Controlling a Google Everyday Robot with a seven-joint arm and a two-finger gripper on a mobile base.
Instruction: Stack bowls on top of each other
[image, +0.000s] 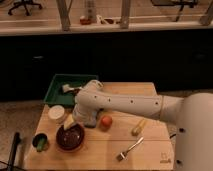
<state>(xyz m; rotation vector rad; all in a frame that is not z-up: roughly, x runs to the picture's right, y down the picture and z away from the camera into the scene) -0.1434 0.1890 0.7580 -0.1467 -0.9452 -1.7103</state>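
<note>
A dark reddish-brown bowl (70, 138) sits on the wooden table (150, 150) at the front left; whether it is one bowl or a nested stack I cannot tell. My white arm reaches from the right, and the gripper (71, 125) is open just behind the bowl's far rim, its tip well above the table and not touching the bowl.
A small white dish (56, 113) stands left of the arm. A small green cup (40, 142) is at the front left corner. A green tray (62, 90) sits at the back left. A red-orange fruit (106, 121), a yellow object (138, 127) and a fork (129, 149) lie to the right.
</note>
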